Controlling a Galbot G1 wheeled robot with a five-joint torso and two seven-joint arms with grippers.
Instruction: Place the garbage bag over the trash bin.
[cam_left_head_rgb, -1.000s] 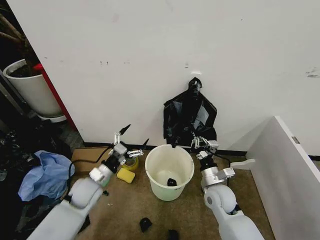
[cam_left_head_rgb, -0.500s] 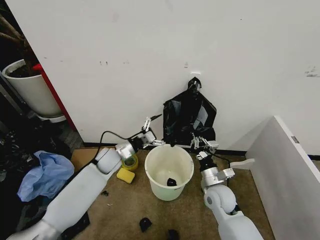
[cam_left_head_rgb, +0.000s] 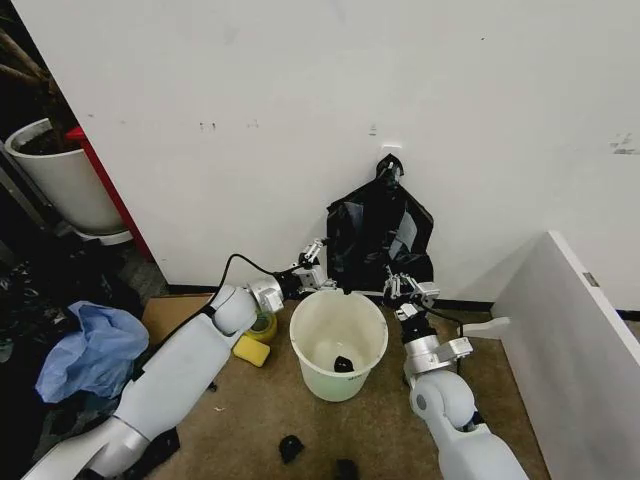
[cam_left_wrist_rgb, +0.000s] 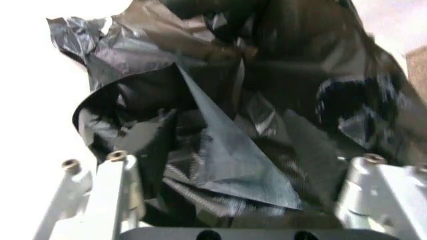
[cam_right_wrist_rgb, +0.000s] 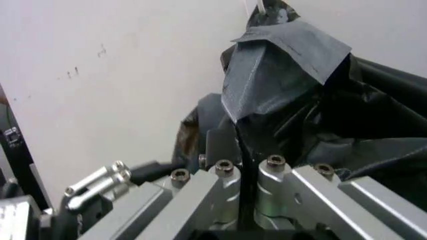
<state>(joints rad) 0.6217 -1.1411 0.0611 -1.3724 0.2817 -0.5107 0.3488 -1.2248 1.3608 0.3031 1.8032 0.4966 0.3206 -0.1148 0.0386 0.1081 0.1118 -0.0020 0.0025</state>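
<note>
At the trash bin's (cam_left_head_rgb: 339, 343) 12 o'clock: garbage bag (cam_left_head_rgb: 378, 235); right pincer (cam_left_head_rgb: 404, 288) clamped on it; left pincer (cam_left_head_rgb: 313, 266) spread at its edge.

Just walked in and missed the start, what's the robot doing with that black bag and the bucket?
It is bagging the trash bin. The garbage bag hangs against the wall behind the bin. The right gripper is shut on the bag's lower edge, and the open left gripper is at its other side. The bin is not covered yet.
</note>
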